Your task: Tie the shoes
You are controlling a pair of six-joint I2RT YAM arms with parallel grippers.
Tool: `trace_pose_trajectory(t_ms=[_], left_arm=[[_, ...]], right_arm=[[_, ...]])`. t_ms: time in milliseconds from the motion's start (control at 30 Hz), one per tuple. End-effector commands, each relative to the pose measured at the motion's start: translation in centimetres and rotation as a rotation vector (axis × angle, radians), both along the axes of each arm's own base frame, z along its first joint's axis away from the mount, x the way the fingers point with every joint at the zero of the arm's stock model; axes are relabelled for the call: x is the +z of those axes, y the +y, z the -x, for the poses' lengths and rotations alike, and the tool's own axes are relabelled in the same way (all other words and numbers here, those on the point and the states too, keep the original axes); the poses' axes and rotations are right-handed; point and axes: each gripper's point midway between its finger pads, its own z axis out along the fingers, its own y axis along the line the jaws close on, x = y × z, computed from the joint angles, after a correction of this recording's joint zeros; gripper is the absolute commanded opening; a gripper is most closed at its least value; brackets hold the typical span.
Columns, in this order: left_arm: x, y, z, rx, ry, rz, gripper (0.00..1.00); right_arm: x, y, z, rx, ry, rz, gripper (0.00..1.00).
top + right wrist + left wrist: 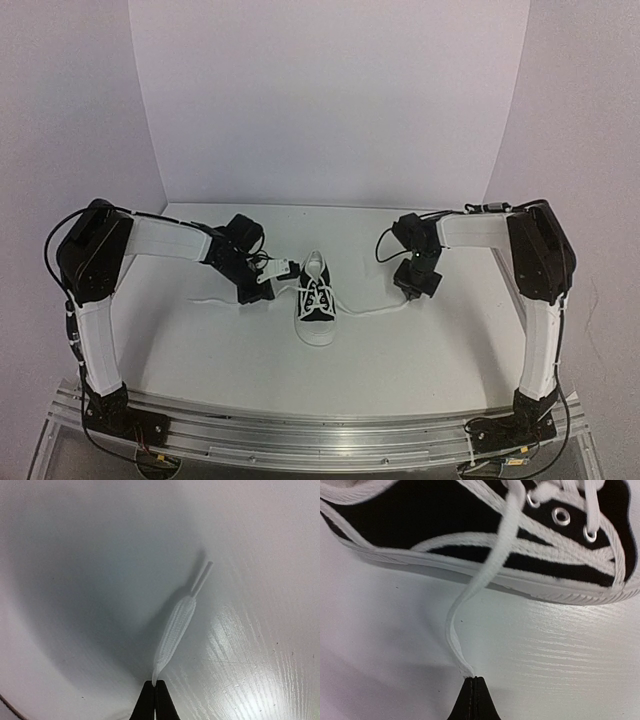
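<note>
From above I cannot make out how the jaws stand, and each wrist view cuts them to a dark wedge at its bottom edge. The left gripper (474, 679) is pinched tight on the left lace (487, 570), the right gripper (156, 682) on the end of the right lace (175, 622). Level with the grippers, mid-frame, the black sneaker (317, 300) sits on the white table (420, 350) between them, toe toward the bottom.

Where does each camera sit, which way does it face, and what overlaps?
Top external: above and behind the bases, looking down on table, both arms, sneaker between them.
Left wrist: on the left arm, facing the sneaker's side; the shut left pincer pinches a lace.
Right wrist: facing the table; shut right pincer holds the other lace end.
Shared: sneaker, in top and left wrist.
</note>
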Motion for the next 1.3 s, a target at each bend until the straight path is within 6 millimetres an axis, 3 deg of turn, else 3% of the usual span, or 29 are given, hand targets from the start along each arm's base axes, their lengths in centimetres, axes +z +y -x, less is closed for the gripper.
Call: trace_pose_trajectory(t_ms=[0, 133, 267, 433, 600, 700, 800, 1000, 1133, 1267], left_arm=[[8.5, -1.5, -0.1, 0.065, 0.017, 0.130, 0.00], [11.1, -2.0, 0.7, 0.042, -0.001, 0.168, 0.00], [13.0, -3.1, 1.9, 0.003, -0.043, 0.205, 0.00], [15.0, -4.3, 2.5, 0.028, -0.011, 0.282, 0.00], [15.2, -4.3, 3.3, 0.010, -0.049, 0.299, 0.00], [15.1, -3.6, 3.6, 0.017, -0.072, 0.288, 0.00], [15.2, -2.9, 3.5, 0.029, -0.114, 0.283, 0.00], [14.3, -1.8, 4.4, 0.046, -0.125, 0.273, 0.00], [14.0, -1.6, 4.3, 0.047, -0.137, 0.263, 0.00], [13.6, -1.4, 4.3, 0.038, -0.154, 0.251, 0.00]], right_arm=[[9.4, 2.6, -4.2, 0.090, -0.237, -0.112, 0.00], [16.8, 6.2, -7.1, 0.202, -0.444, -0.255, 0.00], [23.7, 12.8, -8.1, 0.369, -0.627, -0.449, 0.00], [25.7, 21.1, -6.6, 0.568, -0.650, -0.663, 0.00], [26.1, 26.1, -5.4, 0.636, -0.610, -0.892, 0.00], [25.1, 29.1, -3.7, 0.687, -0.557, -0.942, 0.00], [21.9, 30.8, -2.6, 0.682, -0.464, -0.959, 0.00], [17.0, 32.7, -1.3, 0.676, -0.347, -0.962, 0.00], [12.5, 34.1, 0.6, 0.680, -0.237, -0.956, 0.00], [9.1, 33.4, 1.4, 0.650, -0.176, -0.912, 0.00]])
